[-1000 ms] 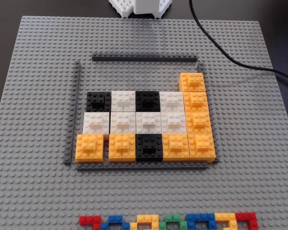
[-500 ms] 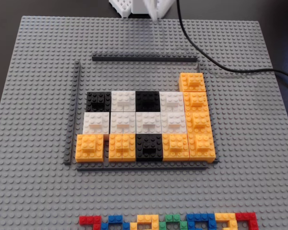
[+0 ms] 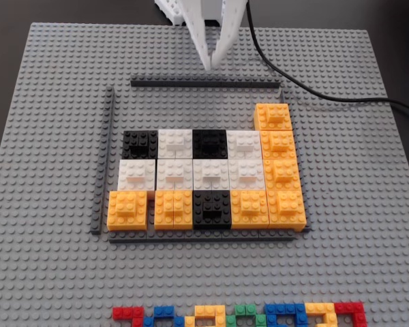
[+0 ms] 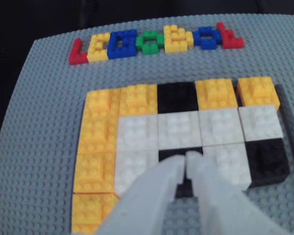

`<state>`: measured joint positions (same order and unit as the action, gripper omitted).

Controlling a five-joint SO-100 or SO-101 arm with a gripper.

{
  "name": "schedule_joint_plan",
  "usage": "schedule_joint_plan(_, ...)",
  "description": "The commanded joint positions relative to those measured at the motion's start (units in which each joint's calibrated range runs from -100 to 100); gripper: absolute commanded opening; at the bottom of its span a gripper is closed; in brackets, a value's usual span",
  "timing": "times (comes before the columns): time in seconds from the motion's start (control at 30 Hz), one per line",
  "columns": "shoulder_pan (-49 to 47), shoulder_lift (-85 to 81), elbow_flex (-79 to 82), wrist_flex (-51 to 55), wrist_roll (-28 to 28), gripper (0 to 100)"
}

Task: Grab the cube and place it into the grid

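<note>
The orange-yellow cube [image 3: 273, 116] is seen at the grid's [image 3: 208, 178] upper-right corner in the fixed view, edges square to the frame strips, raised brick upward; no long axis is apparent. The grid holds black, white and orange cubes in rows. The white gripper [image 3: 209, 66] is seen at top centre, clenched, empty.

A grey studded baseplate [image 3: 48, 272] covers the dark tabletop [image 3: 3, 41], which shows along its edges. A black cable [image 3: 327, 95] trails across the far right corner under even light.
</note>
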<state>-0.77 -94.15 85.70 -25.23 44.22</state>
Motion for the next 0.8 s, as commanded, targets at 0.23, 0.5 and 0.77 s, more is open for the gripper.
schedule_joint_plan(0.23,-0.01,-5.85,5.15,1.83,-0.39,0)
schedule_joint_plan(0.5,-0.38,-5.85,7.86,2.8,-0.59,0)
schedule_joint_plan(0.77,-0.45,-5.85,13.85,2.66,1.61,0)
